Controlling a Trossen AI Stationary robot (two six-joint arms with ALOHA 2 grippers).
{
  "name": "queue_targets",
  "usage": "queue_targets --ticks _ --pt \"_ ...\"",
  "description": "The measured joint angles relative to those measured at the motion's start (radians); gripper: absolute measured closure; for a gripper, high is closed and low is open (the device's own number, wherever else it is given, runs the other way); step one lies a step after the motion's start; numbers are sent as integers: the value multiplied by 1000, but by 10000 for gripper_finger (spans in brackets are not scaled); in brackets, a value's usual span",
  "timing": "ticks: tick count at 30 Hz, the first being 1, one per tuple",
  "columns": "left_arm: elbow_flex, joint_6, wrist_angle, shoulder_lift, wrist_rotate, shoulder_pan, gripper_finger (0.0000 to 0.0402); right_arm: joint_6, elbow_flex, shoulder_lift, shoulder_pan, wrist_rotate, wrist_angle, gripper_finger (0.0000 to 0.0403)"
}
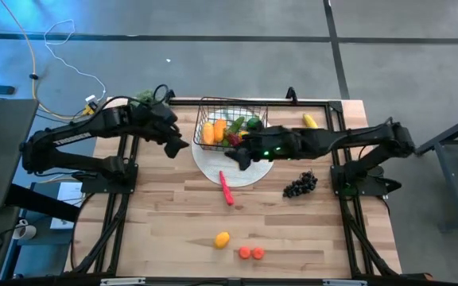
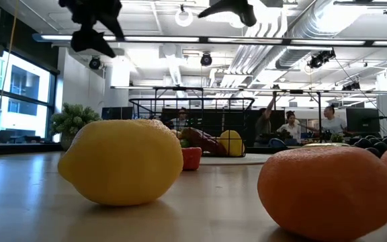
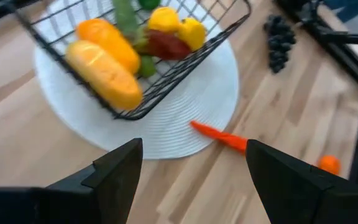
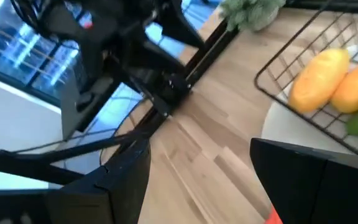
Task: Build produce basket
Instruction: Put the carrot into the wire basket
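The black wire-mesh basket [image 1: 230,125] stands on a round white plate [image 1: 237,172] at the table's far middle. It holds orange mango pieces [image 3: 104,59], a green cucumber [image 3: 126,18], yellow lemons [image 3: 179,25] and a dark red piece. A red chilli [image 1: 226,189] lies with one end on the plate's near rim. Grapes [image 1: 300,184], a lemon [image 1: 223,239], two small oranges [image 1: 250,253] and a banana [image 1: 310,120] lie on the table. My left gripper [image 1: 180,146] hovers open left of the basket, and my right gripper [image 1: 238,158] hovers open over the plate.
A green leafy toy [image 1: 144,96] sits at the far left corner. Both arms' black frames [image 1: 118,171] stand along the table's left and right sides. In the low view the lemon [image 2: 123,161] and small oranges [image 2: 328,191] fill the foreground. Bare wood lies near the table's near edge.
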Motion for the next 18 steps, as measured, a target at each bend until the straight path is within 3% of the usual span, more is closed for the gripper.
queue_targets --ticks 9,18 --pt "0 0 -158 -39 -139 1 126 75 176 204 22 -29 -308 147" --pt "0 -1 -195 -39 -179 1 126 176 190 348 74 -81 -340 147"
